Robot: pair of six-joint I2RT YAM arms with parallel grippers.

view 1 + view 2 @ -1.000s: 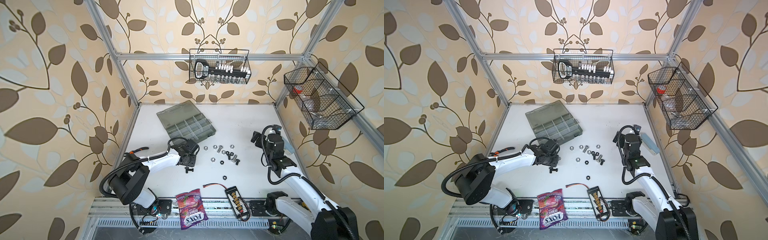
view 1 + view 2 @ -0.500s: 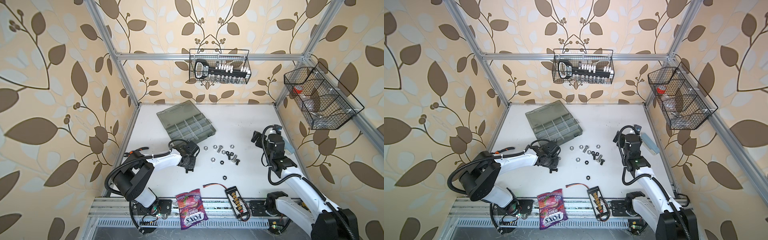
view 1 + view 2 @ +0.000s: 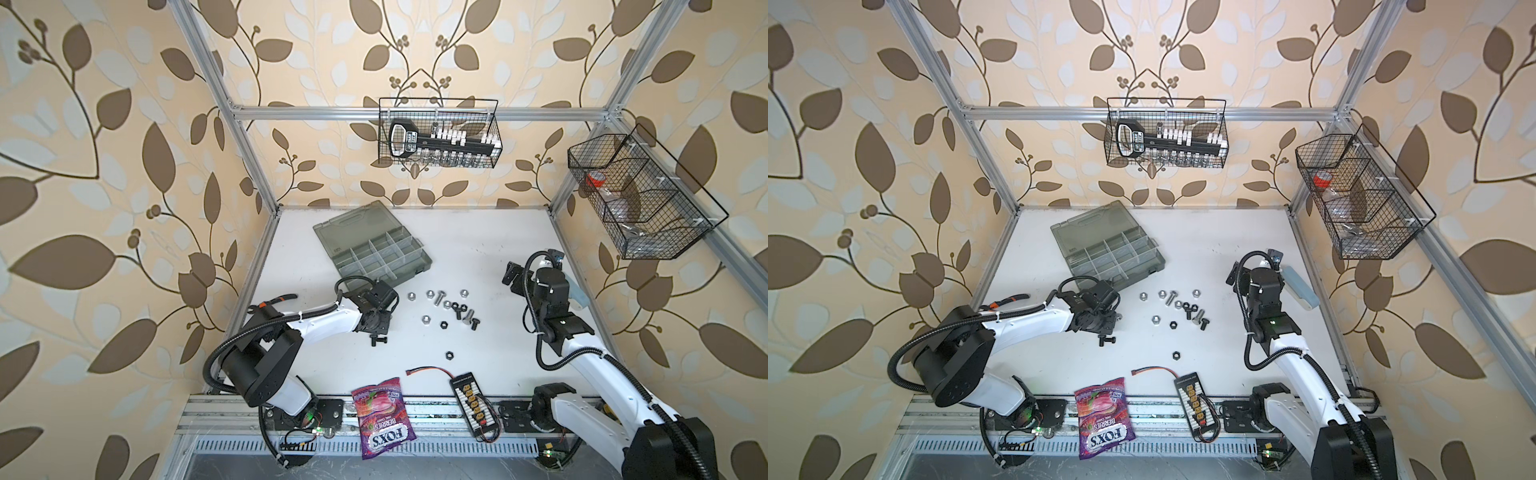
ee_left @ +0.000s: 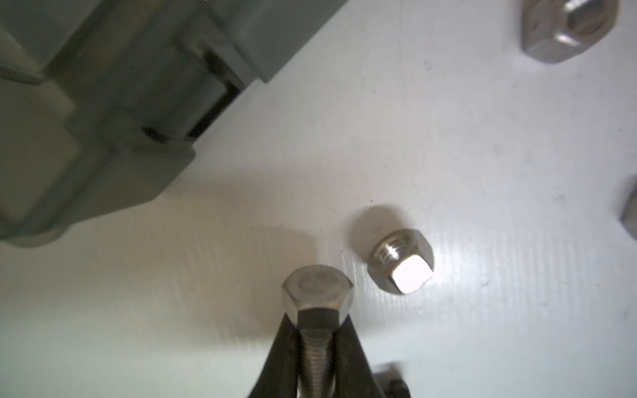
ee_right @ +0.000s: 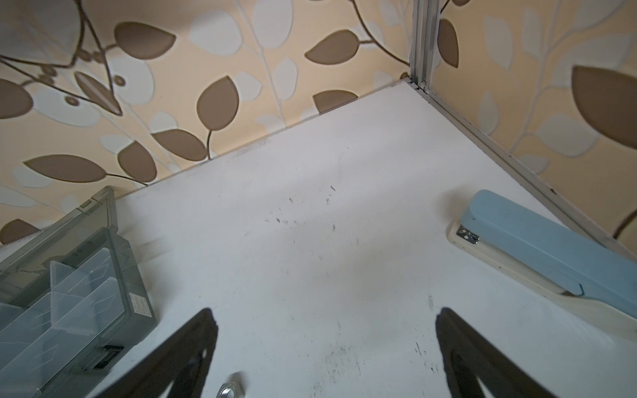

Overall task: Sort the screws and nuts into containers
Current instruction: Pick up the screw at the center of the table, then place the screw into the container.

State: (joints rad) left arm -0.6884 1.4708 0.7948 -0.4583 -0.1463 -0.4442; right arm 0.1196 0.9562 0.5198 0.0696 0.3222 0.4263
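My left gripper [image 4: 316,344] is shut on the threaded shank of a silver screw [image 4: 317,296]; its hex head sticks out past the fingertips, close over the white table. A silver nut [image 4: 400,260] lies just beside it. In both top views this gripper [image 3: 377,321] points down just in front of the grey-green organizer case [image 3: 374,249] with its open containers [image 3: 1113,255]. More screws [image 3: 440,297] and nuts [image 3: 425,319] lie scattered to its right, and a black screw [image 3: 377,340] lies in front of it. My right gripper [image 5: 324,344] is open over bare table, holding nothing.
A blue stapler [image 5: 537,248] lies by the right wall. A candy bag [image 3: 382,415] and a black connector board [image 3: 471,399] sit at the front edge. A black nut [image 3: 449,355] lies alone, and wire baskets [image 3: 438,133] hang on the walls.
The left jaws have closed onto the silver screw's shank, and the left arm's elbow has swung a little. The right arm has not moved.
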